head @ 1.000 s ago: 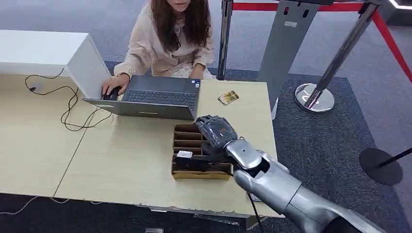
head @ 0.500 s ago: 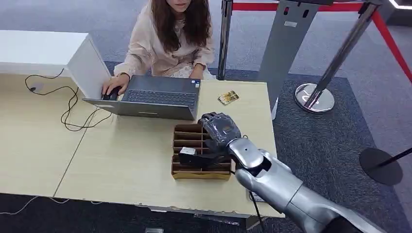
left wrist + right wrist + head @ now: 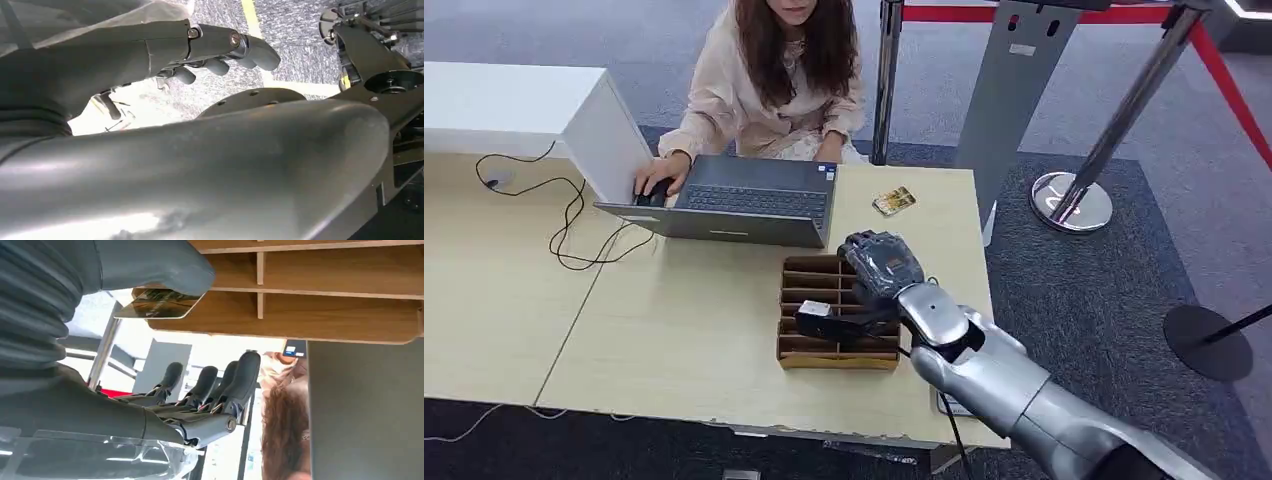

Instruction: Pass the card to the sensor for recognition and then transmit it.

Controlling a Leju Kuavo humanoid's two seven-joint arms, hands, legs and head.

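Observation:
A small gold and dark card [image 3: 894, 201] lies flat on the table's far right part, close to the person. My right hand [image 3: 879, 265] hovers over the far end of the wooden divided box [image 3: 809, 355], a short way in front of the card. In the right wrist view its fingers [image 3: 210, 385] are stretched out and apart from the thumb, with nothing between them. The card [image 3: 157, 305] lies just past the box [image 3: 340, 315], partly behind the thumb. My left hand [image 3: 210, 50] hangs low with loosely bent fingers and holds nothing.
A person [image 3: 774, 90] sits at the far side, one hand on a mouse beside an open laptop [image 3: 744, 205] left of the card. A black cable [image 3: 574, 225] trails across the left table. A grey pillar [image 3: 1009, 90] and a stanchion base [image 3: 1072, 200] stand right of the table.
My right hand has crept forward over the box towards the card and slightly right. The card, the laptop and the person stay where they were.

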